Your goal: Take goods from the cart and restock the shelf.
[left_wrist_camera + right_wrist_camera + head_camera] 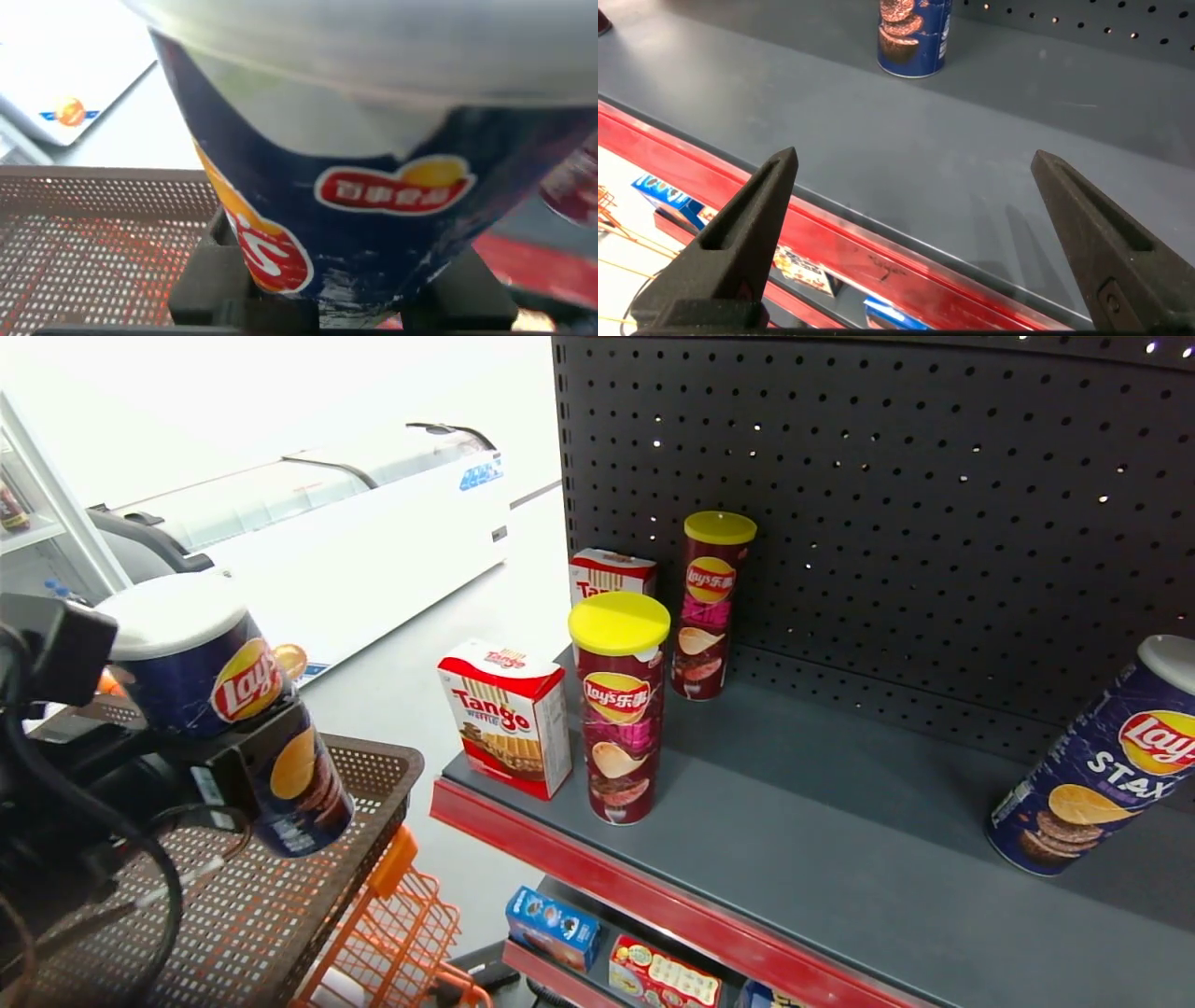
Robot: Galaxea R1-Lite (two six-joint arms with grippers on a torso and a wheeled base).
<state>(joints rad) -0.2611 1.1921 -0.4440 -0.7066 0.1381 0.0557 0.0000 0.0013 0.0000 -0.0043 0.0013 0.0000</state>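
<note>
We start at the left gripper [245,758]. Its dark fingers [213,280] clamp a blue chips can [217,683] with a white lid, one finger on each side of the lower body. The can sits tilted in the grip, with the lid toward the robot and the base pointing away and down. It hangs over the brown mesh basket [373,775] of the cart, whose orange wire frame [411,924] shows below the basket. The can is well apart from the shelf.

The right gripper [915,159] is spread wide, with nothing between its two black fingers [738,233]. It hovers over the front part of the grey shelf board [794,821], close to the red front edge [597,873].

On the shelf we see the following items:
- Two maroon cans with yellow lids, one near the front [619,709] and one farther back [711,607], both upright.
- Two red and white wafer boxes. One [509,719] stands just beside the front maroon can at the shelf's left end. The other [611,577] stands behind it.
- A second blue can [1102,765] stands on the right side, well apart from the others.

A black pegboard [934,504] backs the shelf. Boxed goods [553,926] lie on the lower level. A white chest freezer [373,523] stands behind the cart.
</note>
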